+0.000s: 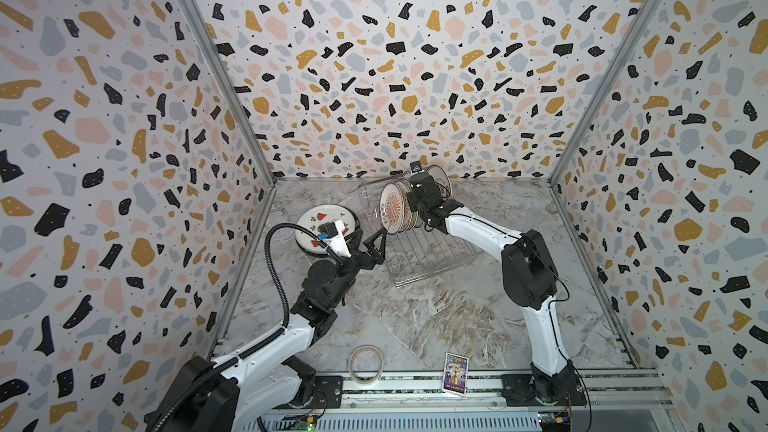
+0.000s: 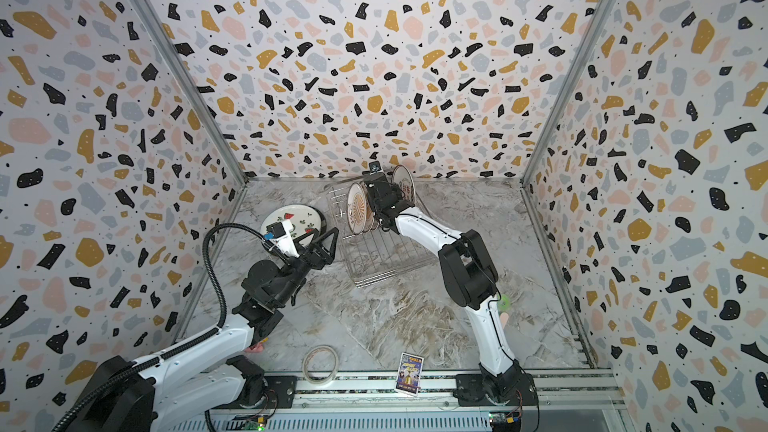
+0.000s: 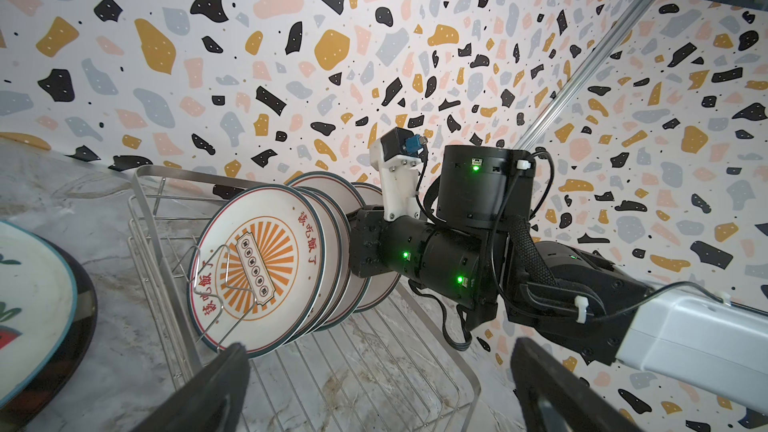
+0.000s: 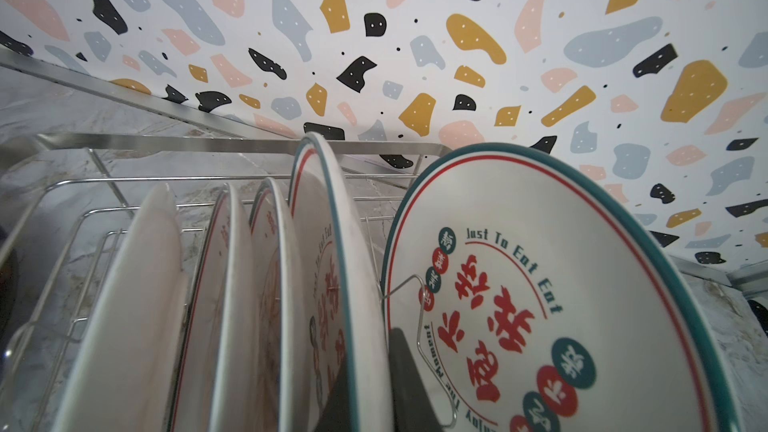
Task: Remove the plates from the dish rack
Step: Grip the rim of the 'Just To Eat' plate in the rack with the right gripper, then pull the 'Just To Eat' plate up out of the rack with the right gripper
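Nearest me, a beige ring of tape and a small colourful printed card sit at the front edge of the grey marble-look tabletop. Further in, my left gripper hangs with its fingers spread wide and nothing between them, just beside the left side of the rectangular silver wire dish rack. Left of that, a white round plate printed with red watermelon slices lies flat on top of a dark round plate. Inside the rack the other plates stand on edge in a row, with the orange sunburst plate in front. My right gripper is clamped on the rim of a teal-rimmed white plate deeper in that row. Beyond it stands a plate with red characters.
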`<act>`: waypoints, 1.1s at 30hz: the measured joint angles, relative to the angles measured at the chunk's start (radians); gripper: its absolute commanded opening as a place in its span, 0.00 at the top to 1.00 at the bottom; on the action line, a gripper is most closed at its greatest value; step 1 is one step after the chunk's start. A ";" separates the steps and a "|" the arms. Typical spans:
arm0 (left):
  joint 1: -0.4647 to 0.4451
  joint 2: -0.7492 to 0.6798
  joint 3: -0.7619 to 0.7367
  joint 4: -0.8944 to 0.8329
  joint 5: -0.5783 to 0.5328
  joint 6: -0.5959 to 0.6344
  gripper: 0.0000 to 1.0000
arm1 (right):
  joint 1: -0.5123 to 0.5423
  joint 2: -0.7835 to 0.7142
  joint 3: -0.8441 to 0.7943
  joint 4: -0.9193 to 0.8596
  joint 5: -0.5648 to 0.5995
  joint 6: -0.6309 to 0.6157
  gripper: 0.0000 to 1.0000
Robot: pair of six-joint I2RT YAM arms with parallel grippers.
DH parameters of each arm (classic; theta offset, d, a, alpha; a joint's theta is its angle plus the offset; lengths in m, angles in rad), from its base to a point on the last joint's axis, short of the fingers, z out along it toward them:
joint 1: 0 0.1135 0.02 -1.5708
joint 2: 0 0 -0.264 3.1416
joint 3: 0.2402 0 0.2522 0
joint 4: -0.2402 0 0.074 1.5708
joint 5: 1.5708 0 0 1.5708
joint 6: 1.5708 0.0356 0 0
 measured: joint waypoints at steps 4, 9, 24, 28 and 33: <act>0.000 0.000 0.000 0.000 -0.003 0.000 0.00 | 0.003 0.000 0.000 0.006 0.006 -0.006 0.95; 0.000 0.000 -0.003 0.000 -0.010 0.000 0.00 | 0.015 -0.003 0.000 0.009 0.036 -0.032 0.97; 0.000 0.001 -0.015 0.006 -0.013 -0.015 0.00 | 0.035 -0.138 -0.050 0.019 0.112 -0.116 1.00; 0.000 0.003 -0.016 0.010 -0.013 -0.023 0.00 | 0.047 -0.184 -0.092 0.048 0.143 -0.140 1.00; 0.000 0.003 -0.016 0.011 -0.013 -0.027 0.00 | 0.068 -0.253 -0.177 0.096 0.196 -0.178 1.00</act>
